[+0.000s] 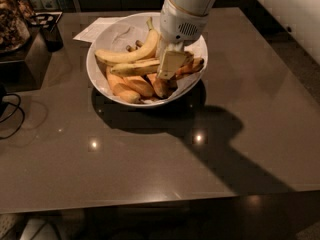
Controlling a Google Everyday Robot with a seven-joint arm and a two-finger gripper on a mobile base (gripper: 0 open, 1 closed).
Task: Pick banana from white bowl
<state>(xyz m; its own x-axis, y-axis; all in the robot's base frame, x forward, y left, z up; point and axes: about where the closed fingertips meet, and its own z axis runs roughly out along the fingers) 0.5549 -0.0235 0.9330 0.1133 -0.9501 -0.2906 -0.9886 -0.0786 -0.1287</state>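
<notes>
Gripper (169, 68) hanging right at the 3 o'clock half of banana (131, 68), lying lengthwise from 9 to 3 o'clock across the middle of bowl (93, 71), grip open or clamped being impossible to tell.

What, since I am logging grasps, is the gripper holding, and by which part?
It cannot be told. The gripper is down in the white bowl, at one end of the banana, but no grip shows.
</notes>
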